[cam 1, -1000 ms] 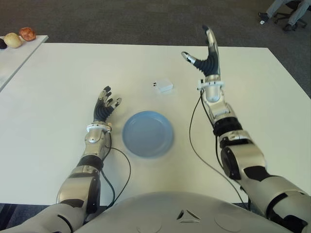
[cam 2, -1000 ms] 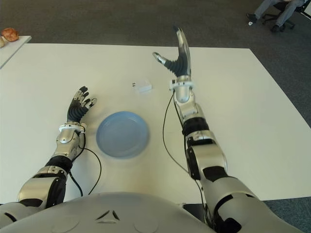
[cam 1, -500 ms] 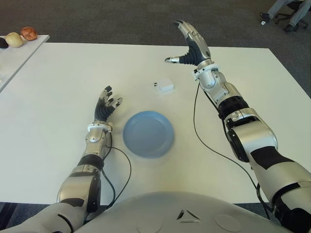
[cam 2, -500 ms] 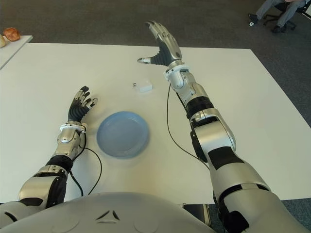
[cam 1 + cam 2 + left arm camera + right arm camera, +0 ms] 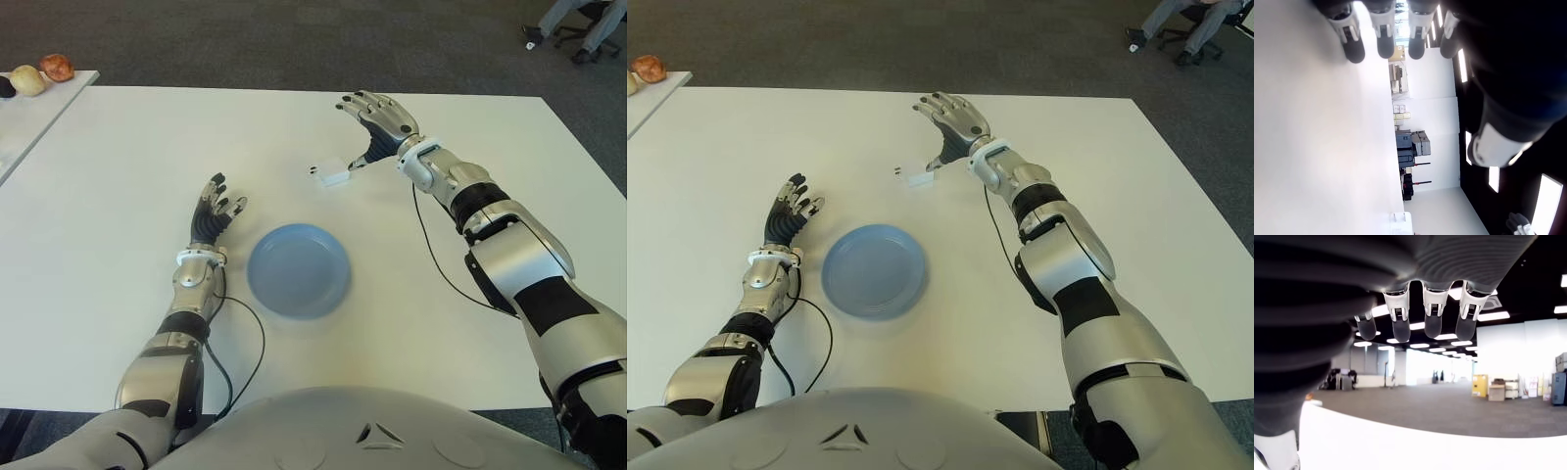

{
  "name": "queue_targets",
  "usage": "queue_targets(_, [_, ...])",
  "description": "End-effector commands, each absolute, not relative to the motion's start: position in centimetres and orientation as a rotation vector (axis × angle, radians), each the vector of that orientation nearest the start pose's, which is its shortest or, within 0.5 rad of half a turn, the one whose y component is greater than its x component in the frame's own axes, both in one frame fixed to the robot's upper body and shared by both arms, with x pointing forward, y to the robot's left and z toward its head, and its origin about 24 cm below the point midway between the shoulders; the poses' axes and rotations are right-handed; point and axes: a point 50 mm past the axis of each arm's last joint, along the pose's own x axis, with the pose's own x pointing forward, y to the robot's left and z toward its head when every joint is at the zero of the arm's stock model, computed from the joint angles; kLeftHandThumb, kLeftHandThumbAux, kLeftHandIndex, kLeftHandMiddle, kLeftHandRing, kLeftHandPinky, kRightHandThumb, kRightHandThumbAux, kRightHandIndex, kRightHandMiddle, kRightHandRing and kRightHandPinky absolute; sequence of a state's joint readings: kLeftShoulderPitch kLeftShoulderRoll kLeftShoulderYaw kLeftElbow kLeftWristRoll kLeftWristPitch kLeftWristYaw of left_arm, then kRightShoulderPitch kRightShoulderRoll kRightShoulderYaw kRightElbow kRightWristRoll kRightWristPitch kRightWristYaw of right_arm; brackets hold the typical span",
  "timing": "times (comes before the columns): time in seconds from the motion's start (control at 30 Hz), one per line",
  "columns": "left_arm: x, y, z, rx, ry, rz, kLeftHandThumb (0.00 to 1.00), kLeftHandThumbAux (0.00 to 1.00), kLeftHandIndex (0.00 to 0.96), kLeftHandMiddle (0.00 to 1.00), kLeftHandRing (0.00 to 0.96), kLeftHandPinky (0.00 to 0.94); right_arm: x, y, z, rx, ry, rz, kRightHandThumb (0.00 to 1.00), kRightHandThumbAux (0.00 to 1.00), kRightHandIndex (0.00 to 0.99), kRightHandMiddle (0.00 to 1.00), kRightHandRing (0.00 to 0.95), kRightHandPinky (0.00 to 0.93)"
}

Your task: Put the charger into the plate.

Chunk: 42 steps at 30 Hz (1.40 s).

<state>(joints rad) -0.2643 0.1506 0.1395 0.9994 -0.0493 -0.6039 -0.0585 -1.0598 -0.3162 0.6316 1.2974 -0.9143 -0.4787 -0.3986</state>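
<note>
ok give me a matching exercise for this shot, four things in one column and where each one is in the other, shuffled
Things:
1. charger
2. plate
3. right hand
4. left hand

Places or states:
A. open, beside the plate on its left
B. on the table, beyond the plate
C. empty, between the two arms
D. open, fingers spread, thumb tip by the charger

Pairs: 1-B, 2-C, 3-D, 4-A

Charger (image 5: 332, 173): a small white rectangular block lying flat on the white table (image 5: 118, 157), its long side turned slightly askew, with two short dark prongs showing at the end that faces the robot's left. It lies beyond the plate, apart from it and slightly toward the robot's right. Plate (image 5: 298, 270): a round, shallow, light blue dish lying flat on the table, holding nothing, nearer the robot than the charger.
</note>
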Motion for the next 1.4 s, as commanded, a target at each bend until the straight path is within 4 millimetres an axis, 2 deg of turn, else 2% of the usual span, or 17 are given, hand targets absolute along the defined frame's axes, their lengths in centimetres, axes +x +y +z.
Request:
queue_targets(0.03, [22.6, 19.5, -8.4, 0.036, 0.34, 0.072, 0.0, 0.702, 0.0, 0.008, 0.01, 0.038, 38.7, -11.1, 8.2, -1.634, -0.343, 0.53, 0.0, 0.622, 0.0, 0.0, 0.0, 0.0])
queue_targets(0.23, [22.5, 19.5, -8.4, 0.036, 0.342, 0.075, 0.0, 0.708, 0.0, 0.009, 0.01, 0.035, 38.6, -10.7, 7.2, -1.648, -0.237, 0.574, 0.0, 0.552, 0.0, 0.0, 0.0, 0.0])
queue_targets(0.53, [22.4, 19.3, -8.3, 0.035, 0.333, 0.069, 0.0, 0.714, 0.0, 0.005, 0.006, 0.037, 37.8, -9.9, 5.2, -1.54, -0.136, 0.57, 0.0, 0.481, 0.0, 0.0, 0.0, 0.0])
queue_targets(0.6, [22.3, 19.2, -8.3, 0.035, 0.33, 0.064, 0.0, 0.714, 0.0, 0.004, 0.005, 0.036, 37.3, -9.7, 4.3, -1.502, -0.109, 0.573, 0.0, 0.476, 0.0, 0.0, 0.0, 0.0])
queue_targets(0.83, [22.2, 18.9, -8.3, 0.032, 0.329, 0.057, 0.0, 0.703, 0.0, 0.007, 0.005, 0.029, 36.7, -9.4, 3.2, -1.449, -0.05, 0.579, 0.0, 0.471, 0.0, 0.0, 0.0, 0.0])
queue_targets(1.17, [22.2, 18.7, -8.2, 0.033, 0.326, 0.039, 0.0, 0.681, 0.0, 0.007, 0.001, 0.018, 36.3, -9.1, 2.3, -1.379, 0.016, 0.582, 0.0, 0.476, 0.0, 0.0, 0.0, 0.0])
queue_targets(1.4, [22.2, 18.5, -8.1, 0.034, 0.326, 0.03, 0.0, 0.668, 0.0, 0.012, 0.007, 0.027, 35.9, -9.0, 1.5, -1.268, 0.099, 0.56, 0.0, 0.509, 0.0, 0.0, 0.0, 0.0])
